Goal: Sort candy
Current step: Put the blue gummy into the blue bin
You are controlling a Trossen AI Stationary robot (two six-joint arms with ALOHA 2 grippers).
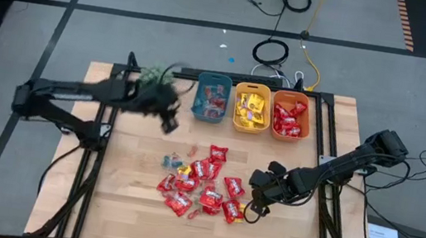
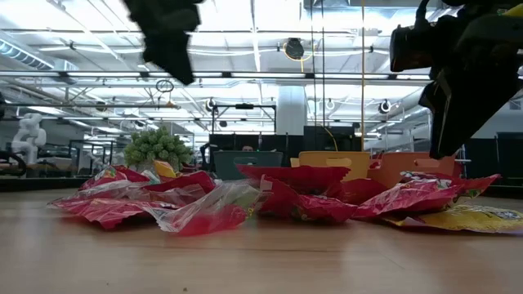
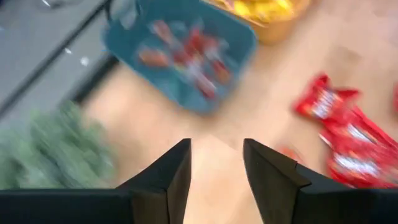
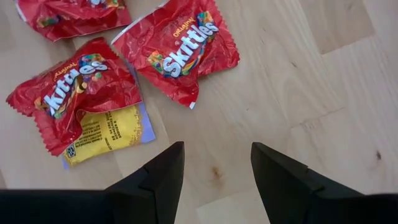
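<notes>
Two hands, both empty, fingers apart. Right hand (image 1: pixel 259 194): low over the counter (image 1: pixel 125 207), just beside the candy pile's (image 1: pixel 202 186) near-right edge. Nearest pieces, from the right wrist view: red packet (image 4: pixel 177 48) straight ahead of the fingers, long axis slanting across them; yellow packet (image 4: pixel 107 134) off to one side, half under another red one. Left hand (image 1: pixel 169 121): up beside the teal bin (image 1: pixel 212 98), well apart from the pile. Right arm judged nearer for the next pick.
</notes>
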